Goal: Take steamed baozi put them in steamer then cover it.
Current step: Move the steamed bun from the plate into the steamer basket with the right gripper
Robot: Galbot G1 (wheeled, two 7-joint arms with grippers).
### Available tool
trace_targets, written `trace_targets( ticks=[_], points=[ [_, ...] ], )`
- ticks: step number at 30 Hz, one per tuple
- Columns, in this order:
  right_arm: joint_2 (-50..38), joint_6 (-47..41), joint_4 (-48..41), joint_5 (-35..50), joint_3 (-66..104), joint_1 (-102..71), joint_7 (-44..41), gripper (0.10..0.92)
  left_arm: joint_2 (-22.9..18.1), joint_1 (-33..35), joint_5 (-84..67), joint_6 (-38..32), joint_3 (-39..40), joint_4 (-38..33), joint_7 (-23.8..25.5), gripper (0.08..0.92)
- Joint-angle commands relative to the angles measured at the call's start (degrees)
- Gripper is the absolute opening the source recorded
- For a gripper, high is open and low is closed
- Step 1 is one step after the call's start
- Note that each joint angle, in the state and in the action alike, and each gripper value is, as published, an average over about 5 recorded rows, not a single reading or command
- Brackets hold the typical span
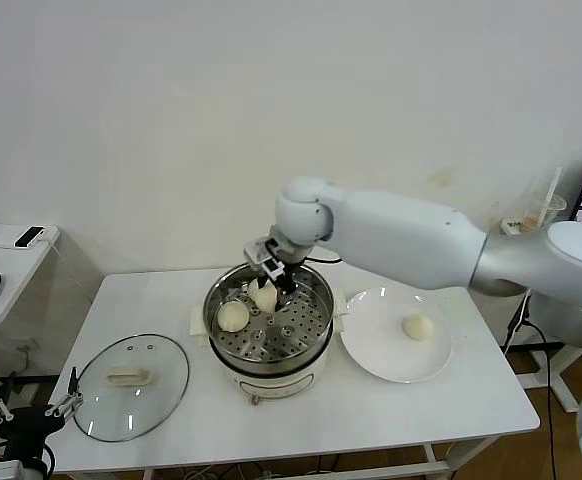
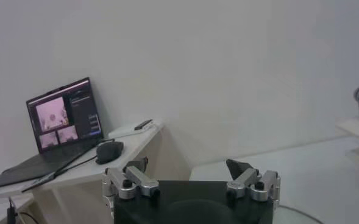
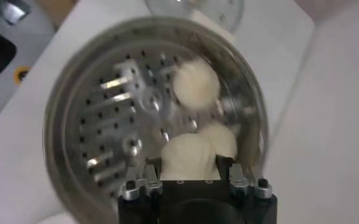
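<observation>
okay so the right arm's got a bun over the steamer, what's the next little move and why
Probably lower a touch and open the jaws. The right gripper holds a bun just above the tray inside the steamer, beside a bun already lying there. One more bun waits on the plate.

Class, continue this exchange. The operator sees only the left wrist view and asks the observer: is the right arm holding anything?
Observer: Yes. The right gripper is shut on a bun, just above the steamer.
Operator: Any buns outside the steamer?
Observer: One spare bun sits on the white plate, to the steamer's right.
Operator: Where is the lid?
Observer: The lid lies flat on the table, to the steamer's left, so the pot is uncovered.
</observation>
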Motion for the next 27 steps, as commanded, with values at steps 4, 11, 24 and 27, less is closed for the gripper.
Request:
trace_targets(
  ticks=[4, 11, 24, 27],
  points=[
    [3.26, 5.11, 3.40, -6.44, -3.64, -1.82, -0.71, 0.577, -0.03, -0.11, -0.04, -0.06, -0.01, 0.53, -0.05, 0.823],
    [2.61, 6.31, 5.11, -6.55, -3.88, -2.57, -0.48, 0.577, -0.14, -0.08, -0.04, -0.06, -0.02, 0.32, -0.04, 0.823],
    [1.77, 6.37, 7.43, -4.92, -4.32, -2.09, -1.44, 0.577, -0.23, -0.12, -0.08, -0.10, -0.07, 0.22, -0.05, 0.823],
    [1.78, 6.06, 7.41, -4.43, -4.28, -2.07, -1.65, 0.577, -0.21, -0.10, -0.10, -0.12, -0.06, 0.30, -0.05, 0.823]
  ],
)
